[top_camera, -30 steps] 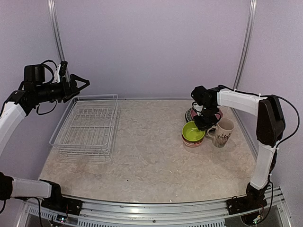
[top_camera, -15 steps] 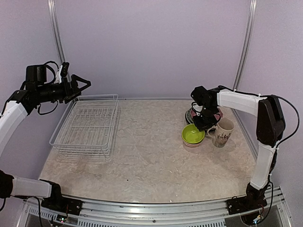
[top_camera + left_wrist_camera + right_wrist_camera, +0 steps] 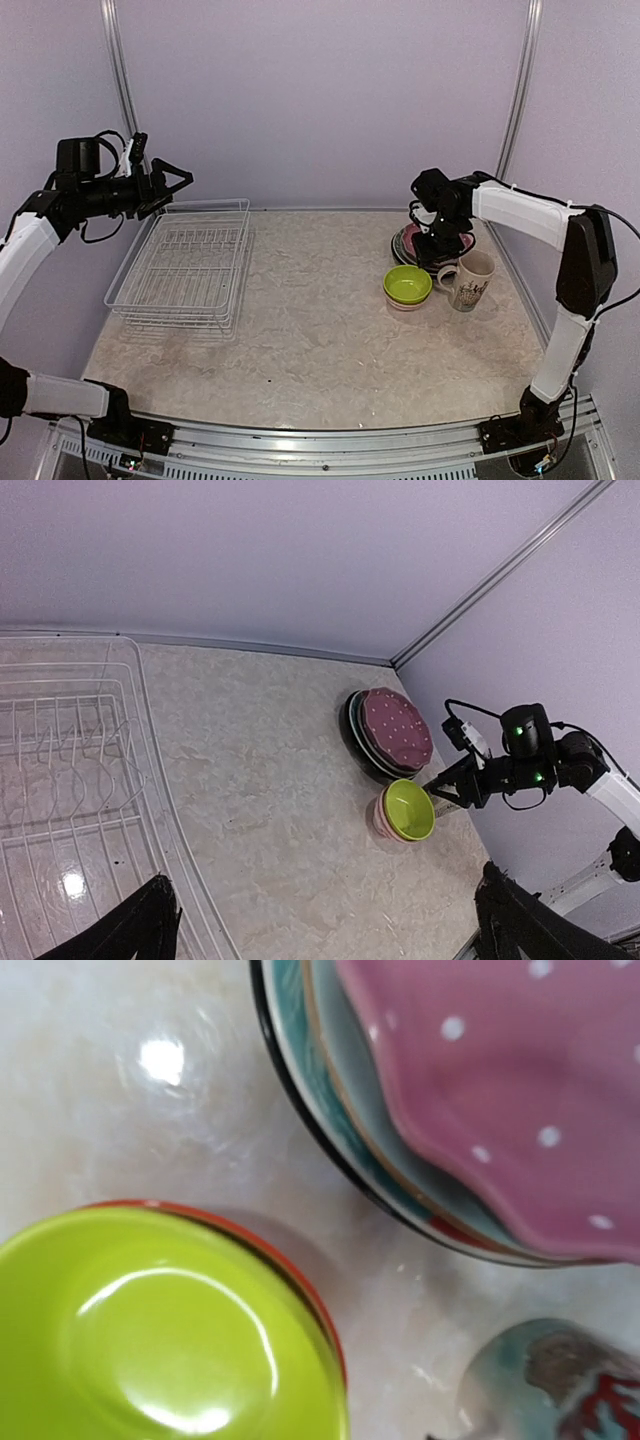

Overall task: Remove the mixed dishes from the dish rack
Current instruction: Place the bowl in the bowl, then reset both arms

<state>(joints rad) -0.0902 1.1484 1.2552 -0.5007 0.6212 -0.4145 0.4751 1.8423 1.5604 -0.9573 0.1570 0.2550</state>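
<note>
Right gripper [image 3: 440,247], gap untellable, hovers by the lime-green bowl [image 3: 408,284]; a careless swing could topple the mug [image 3: 472,280]; left gripper [image 3: 179,180] stands wide.

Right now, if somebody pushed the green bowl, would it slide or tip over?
Probably slide: the green bowl looks glossy, so likely slippery. It sits in a red-rimmed bowl, so a shove might rock it. It looks stiff, perhaps breakable.

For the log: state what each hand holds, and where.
Nothing: left hand open and empty; right hand hangs apart from the lime-green bowl.
</note>
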